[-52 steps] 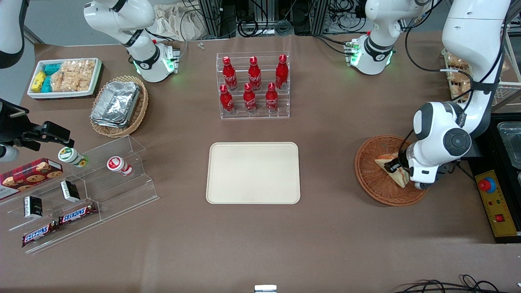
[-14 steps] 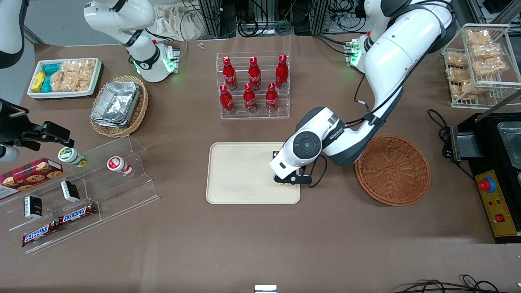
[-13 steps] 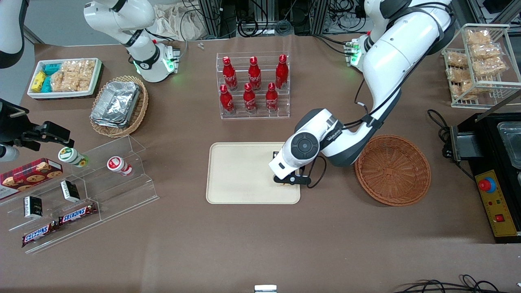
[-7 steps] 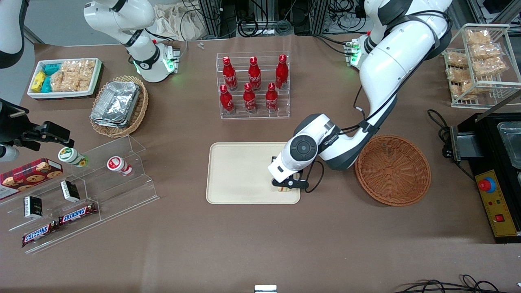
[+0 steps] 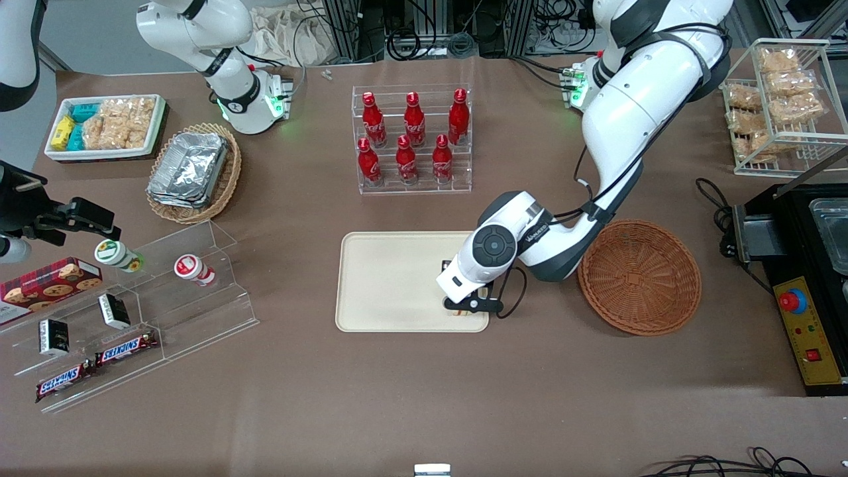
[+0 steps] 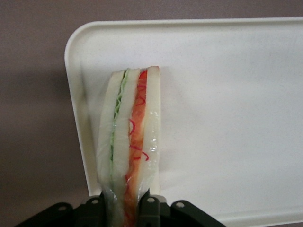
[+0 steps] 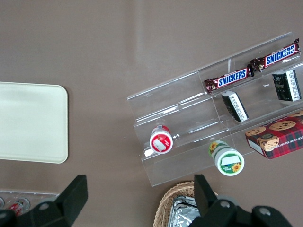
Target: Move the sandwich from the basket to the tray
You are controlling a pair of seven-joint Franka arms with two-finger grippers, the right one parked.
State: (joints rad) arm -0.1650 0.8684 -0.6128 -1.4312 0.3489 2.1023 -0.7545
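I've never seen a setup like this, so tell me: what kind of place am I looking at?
Probably a robotics lab staged as a snack counter. Cola bottles stand in a clear rack, Snickers bars lie on a clear display, cables crowd the table's edge. The gripper, over the tray, holds a wrapped sandwich.

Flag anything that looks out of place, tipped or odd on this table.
Two small cups stand upright on the clear stepped stand. Nothing stands out: the gripper holds the sandwich on edge over the tray, near its corner; the basket holds nothing.
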